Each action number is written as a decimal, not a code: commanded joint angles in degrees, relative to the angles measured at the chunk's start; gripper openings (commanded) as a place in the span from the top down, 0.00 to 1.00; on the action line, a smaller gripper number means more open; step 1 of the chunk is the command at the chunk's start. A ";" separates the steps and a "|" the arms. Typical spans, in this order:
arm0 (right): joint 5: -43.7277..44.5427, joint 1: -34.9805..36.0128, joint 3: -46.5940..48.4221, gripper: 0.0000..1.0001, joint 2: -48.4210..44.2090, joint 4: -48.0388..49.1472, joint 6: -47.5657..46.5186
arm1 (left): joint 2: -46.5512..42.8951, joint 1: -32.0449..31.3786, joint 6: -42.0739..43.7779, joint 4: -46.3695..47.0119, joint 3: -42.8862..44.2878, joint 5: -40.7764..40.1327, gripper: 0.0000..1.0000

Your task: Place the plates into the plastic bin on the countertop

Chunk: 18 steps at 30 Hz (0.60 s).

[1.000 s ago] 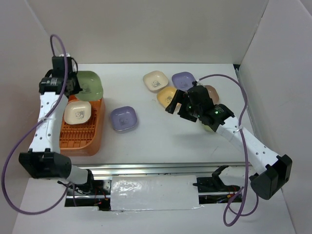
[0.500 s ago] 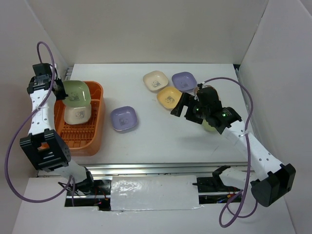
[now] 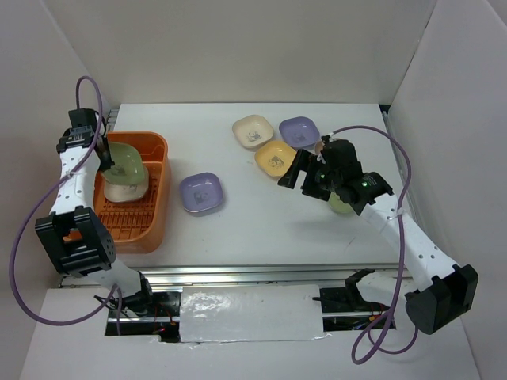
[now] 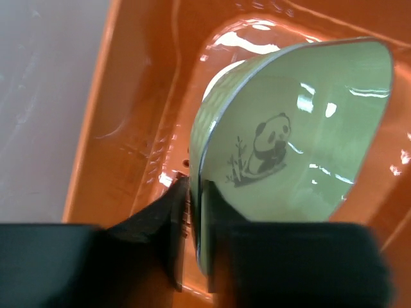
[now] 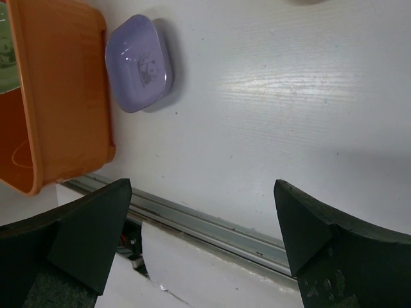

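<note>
The orange plastic bin (image 3: 136, 227) stands at the left of the white countertop (image 3: 261, 222). My left gripper (image 3: 105, 158) is opening to let go of the rim of a green plate (image 3: 128, 162) tilted on edge inside the bin's far end, over a cream plate (image 3: 125, 190). In the left wrist view my left gripper (image 4: 196, 237) has its fingers either side of the panda-print green plate (image 4: 289, 141) inside the bin. A lavender plate (image 3: 200, 193) lies beside the bin. Cream (image 3: 253, 131), lavender (image 3: 299, 131) and yellow (image 3: 275, 158) plates lie at the back. My right gripper (image 3: 305, 170) hangs open and empty near them.
A pale green plate (image 3: 342, 207) is partly hidden under the right arm. The right wrist view shows my right gripper (image 5: 202, 224), the lavender plate (image 5: 138, 64), the bin's corner (image 5: 58, 115) and the table's metal front rail (image 5: 212, 228). White panels wall the sides and back.
My left gripper has carried the green plate from above the bin's far end down into the bin, tilting it on edge. My right arm drew back slightly to the right.
</note>
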 commanded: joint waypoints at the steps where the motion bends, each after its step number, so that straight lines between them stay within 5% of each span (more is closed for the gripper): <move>1: -0.31 -0.54 0.89 0.00 -0.46 1.35 -0.82 | -1.38 -0.35 -0.85 2.74 0.95 -5.55 0.70; 2: -0.31 -0.63 0.71 0.00 -0.63 1.44 -0.64 | -1.47 -0.27 -2.07 2.74 1.21 -6.17 0.01; 11: 1.10 -1.95 0.27 0.00 1.21 2.32 1.47 | -6.47 -2.90 -4.36 -0.07 6.57 -5.57 0.01; 18: 6.19 -6.25 -1.83 0.00 7.36 4.96 9.19 | -10.51 -4.58 -18.43 -10.34 13.51 -2.50 0.01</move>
